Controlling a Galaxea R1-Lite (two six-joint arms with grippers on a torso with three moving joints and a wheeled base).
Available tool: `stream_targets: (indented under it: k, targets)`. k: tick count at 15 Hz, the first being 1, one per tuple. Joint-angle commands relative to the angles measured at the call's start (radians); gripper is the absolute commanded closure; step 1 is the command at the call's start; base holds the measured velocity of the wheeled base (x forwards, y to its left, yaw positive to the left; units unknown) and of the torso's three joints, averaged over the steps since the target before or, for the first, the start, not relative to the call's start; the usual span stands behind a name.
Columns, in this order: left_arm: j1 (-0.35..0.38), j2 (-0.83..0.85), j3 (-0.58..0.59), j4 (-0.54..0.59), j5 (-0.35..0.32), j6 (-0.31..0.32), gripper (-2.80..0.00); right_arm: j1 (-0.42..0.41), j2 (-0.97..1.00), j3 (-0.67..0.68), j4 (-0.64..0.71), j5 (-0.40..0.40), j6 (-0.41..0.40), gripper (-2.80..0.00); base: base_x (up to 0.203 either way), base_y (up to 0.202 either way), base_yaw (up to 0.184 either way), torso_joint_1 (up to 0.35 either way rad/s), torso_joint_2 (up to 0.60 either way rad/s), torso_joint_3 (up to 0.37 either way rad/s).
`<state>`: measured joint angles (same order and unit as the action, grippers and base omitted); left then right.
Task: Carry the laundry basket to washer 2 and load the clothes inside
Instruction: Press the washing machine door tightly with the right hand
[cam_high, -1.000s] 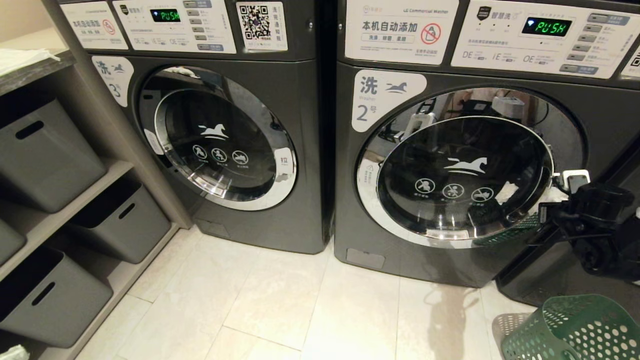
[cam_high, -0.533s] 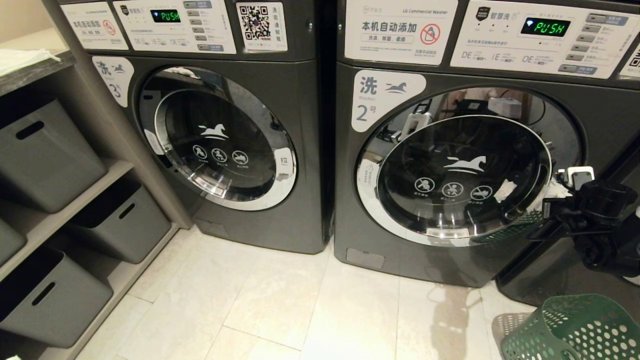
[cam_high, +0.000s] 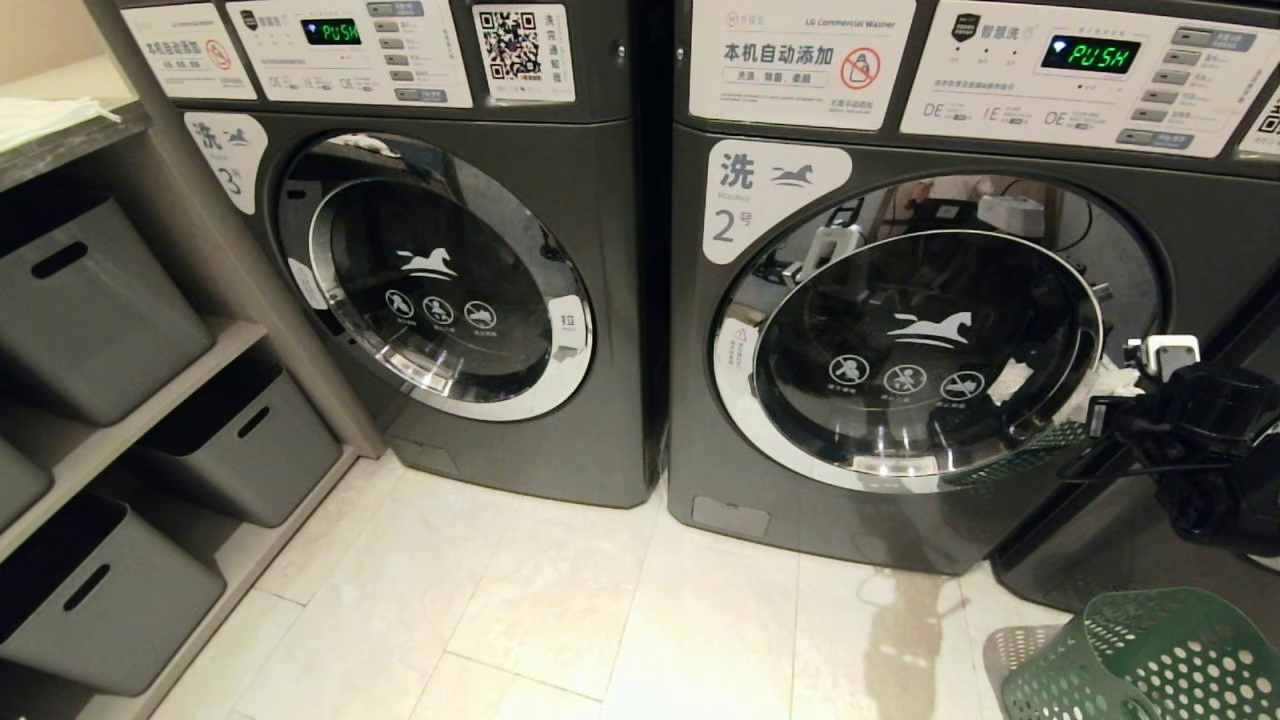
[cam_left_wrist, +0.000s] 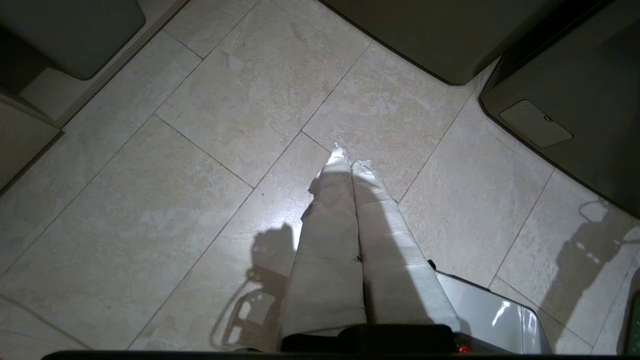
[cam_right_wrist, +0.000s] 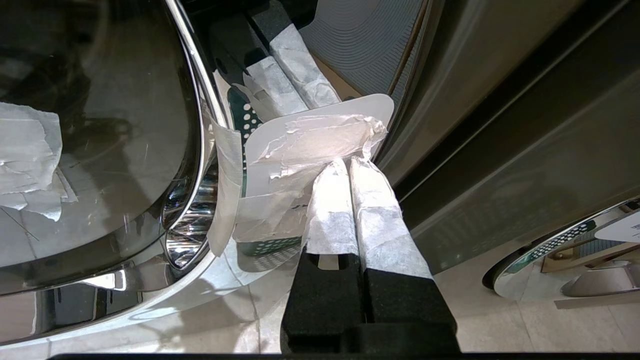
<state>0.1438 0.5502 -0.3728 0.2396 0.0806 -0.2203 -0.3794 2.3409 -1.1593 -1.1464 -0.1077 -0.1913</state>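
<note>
- Right gripper (cam_right_wrist: 350, 167): tape-wrapped fingers (cam_right_wrist: 372, 200) pressed together, tips against the white taped pull tab (cam_right_wrist: 320, 130) at the door edge of the dark grey front-loading washer 2 (cam_high: 900, 350).
- Left gripper (cam_left_wrist: 350, 162): fingers pressed together, holding nothing — above the pale tiled floor (cam_left_wrist: 175, 200).
- Dark green perforated plastic laundry basket (cam_high: 1150, 660) stands on the floor below the right gripper, well apart from both.

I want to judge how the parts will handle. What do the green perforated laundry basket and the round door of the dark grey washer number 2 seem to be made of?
The green perforated laundry basket looks like moulded matte plastic: uniform colour, regular round holes. The round door of the dark grey washer number 2 appears to be dark glass in a chrome-finished rim, probably plated; both mirror the room.
</note>
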Motion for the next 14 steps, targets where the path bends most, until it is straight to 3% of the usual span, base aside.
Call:
stream_targets:
  k: [1, 14]
  targets:
    - [0.0, -0.003, 0.0, 0.001, 0.001, 0.007, 0.0, 0.0, 0.004, -0.01, -0.007, 0.001, 0.005, 0.0, 0.0, 0.0, 0.0, 0.0, 0.0, 0.0]
    - [0.0, -0.013, 0.009, 0.001, 0.001, 0.009, 0.0, 0.01, 0.016, -0.06, -0.009, 0.057, 0.078, 0.0, 0.0, 0.0, 0.0, 0.0, 0.0, 0.0]
